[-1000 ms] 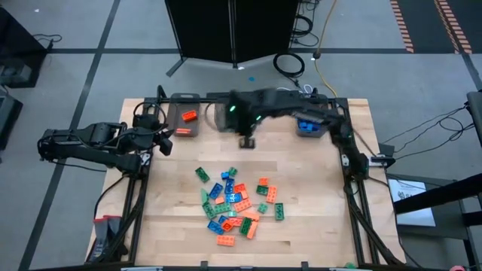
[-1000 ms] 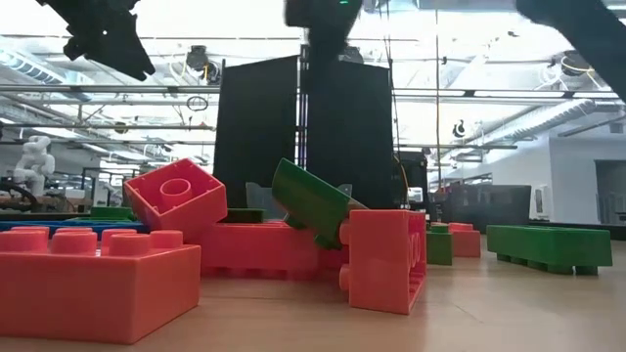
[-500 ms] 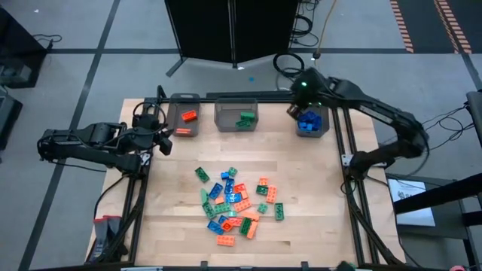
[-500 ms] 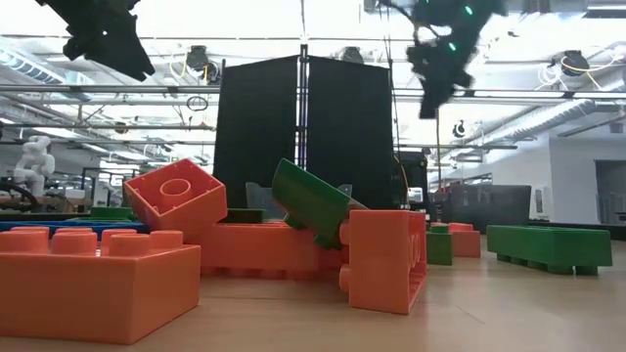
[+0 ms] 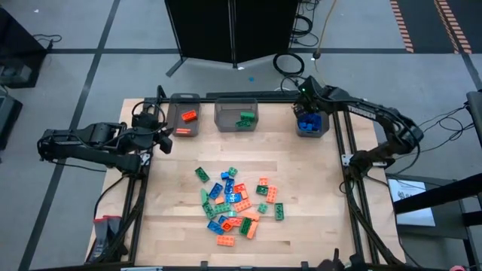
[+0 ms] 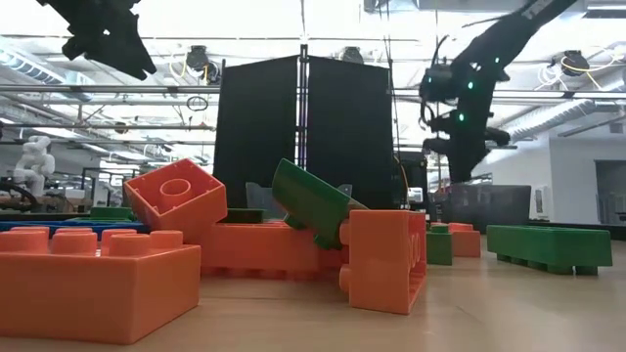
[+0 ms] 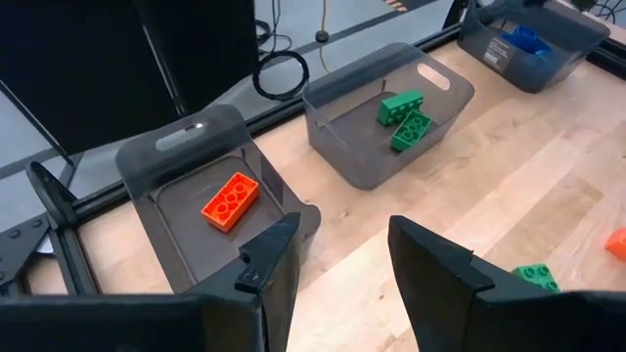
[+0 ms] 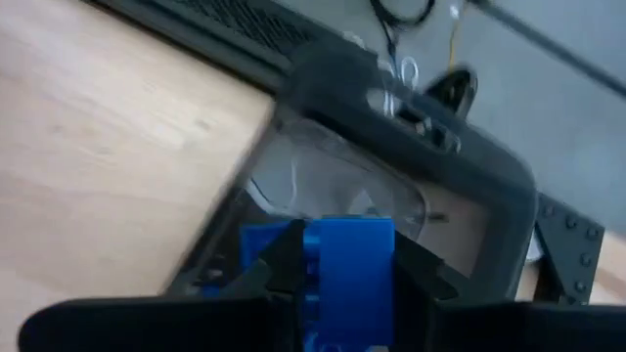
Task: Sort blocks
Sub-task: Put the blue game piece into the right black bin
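A pile of orange, green and blue blocks (image 5: 237, 203) lies in the middle of the table. Three grey bins stand along the far edge. The left bin (image 5: 184, 126) holds an orange block (image 7: 231, 199), the middle bin (image 5: 226, 120) green blocks (image 7: 403, 115), and the right bin (image 5: 322, 129) blue blocks (image 5: 309, 123). My right gripper (image 5: 305, 113) hangs over the right bin, shut on a blue block (image 8: 347, 256). My left gripper (image 7: 337, 274) stands open at the table's left edge, high above it, with nothing between its fingers. My right gripper pinches the blue block by two opposite sides (image 8: 323, 259) between its two fingers (image 8: 281, 262). The fingers slant downward from above. The block is lifted clear, above the open top of the right bin (image 8: 469, 186).
Bare wood lies between the pile and the bins, and along the near edge (image 5: 301, 248). Dark frame rails (image 5: 350, 188) run down both sides of the table. A black cabinet (image 5: 233, 30) stands beyond the far edge.
My right gripper has swung from in front of the middle bin toward the table's right edge and then sunk over the right bin, turning as it went. The pile and the bins have stayed where they were.
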